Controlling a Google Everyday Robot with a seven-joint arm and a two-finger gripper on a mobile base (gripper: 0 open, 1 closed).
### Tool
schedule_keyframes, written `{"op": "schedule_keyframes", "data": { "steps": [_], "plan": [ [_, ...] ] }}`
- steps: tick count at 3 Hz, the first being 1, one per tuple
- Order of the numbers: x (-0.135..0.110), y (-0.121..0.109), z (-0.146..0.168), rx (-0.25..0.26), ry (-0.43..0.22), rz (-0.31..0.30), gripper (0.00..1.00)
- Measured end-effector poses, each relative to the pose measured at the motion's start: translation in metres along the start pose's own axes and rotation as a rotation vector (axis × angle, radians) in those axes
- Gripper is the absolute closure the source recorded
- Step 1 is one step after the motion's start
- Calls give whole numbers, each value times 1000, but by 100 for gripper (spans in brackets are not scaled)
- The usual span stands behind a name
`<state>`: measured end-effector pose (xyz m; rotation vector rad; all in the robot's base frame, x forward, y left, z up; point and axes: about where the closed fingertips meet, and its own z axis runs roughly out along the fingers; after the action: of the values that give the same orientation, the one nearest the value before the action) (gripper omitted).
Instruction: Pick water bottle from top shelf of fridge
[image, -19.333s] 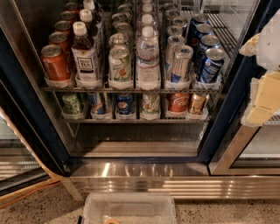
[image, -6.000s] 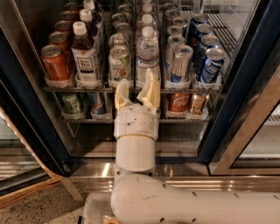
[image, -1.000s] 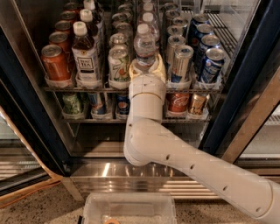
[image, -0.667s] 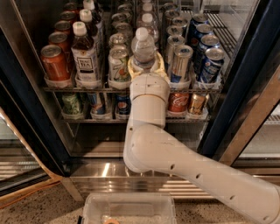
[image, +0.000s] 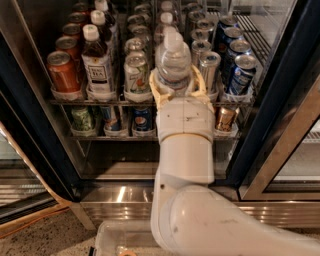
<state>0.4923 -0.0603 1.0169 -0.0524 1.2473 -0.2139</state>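
The fingers (image: 154, 91) of the gripper (image: 175, 80) clasp the lower body of the water bottle (image: 173, 56), which is held upright off the top shelf (image: 100, 101), being drawn out of the fridge (image: 35, 130). The thick cream arm (image: 185, 150) hides the bottle's base and part of the lower rack (image: 95, 137) of short cans (image: 142, 120). Just to its left stand a green-and-white can (image: 136, 75) and a dark tea bottle (image: 96, 65), to its right a silver can (image: 209, 65) and blue cans (image: 240, 72).

Pincer (image: 176, 83) around water bottle (image: 173, 59)
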Motion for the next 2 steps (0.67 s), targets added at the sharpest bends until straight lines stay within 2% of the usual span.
{"op": "schedule_keyframes", "data": {
  "steps": [1,2],
  "plan": [
    [-22,-17,-36,-74,6,-24,100],
    [-19,-29,-43,-80,43,-44,100]
  ]
}}
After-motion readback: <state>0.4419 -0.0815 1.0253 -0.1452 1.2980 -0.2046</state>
